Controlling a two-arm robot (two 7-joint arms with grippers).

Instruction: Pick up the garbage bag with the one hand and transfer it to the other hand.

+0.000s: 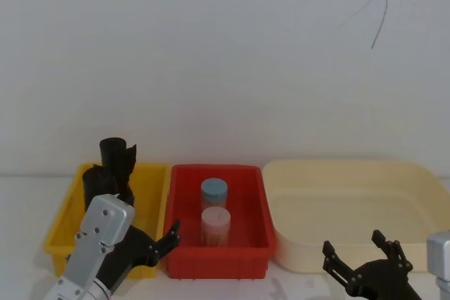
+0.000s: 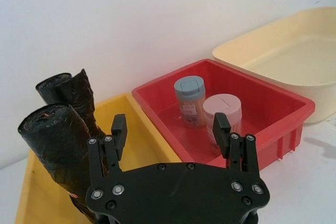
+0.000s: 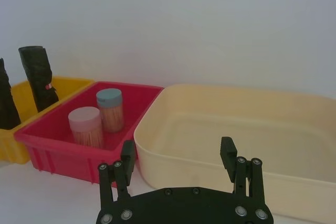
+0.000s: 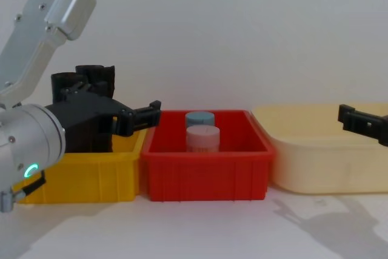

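Note:
Two black rolls stand upright in the yellow bin (image 1: 60, 233). The garbage bag (image 2: 55, 140) is the nearer, rounder roll, also seen in the head view (image 1: 95, 182) and the chest view (image 4: 65, 89). Behind it stands the other roll (image 2: 76, 95), which has a ragged edge. My left gripper (image 2: 169, 127) is open and empty. It hovers over the bin's front right part, just right of the bag and not touching it (image 4: 142, 115). My right gripper (image 1: 355, 245) is open and empty, low in front of the cream tub (image 3: 177, 148).
A red bin (image 1: 183, 180) in the middle holds a blue-lidded jar (image 1: 214, 191) and a pink-lidded jar (image 1: 216, 221). A large cream tub (image 1: 422, 173) stands on the right. The three containers sit side by side against a white wall.

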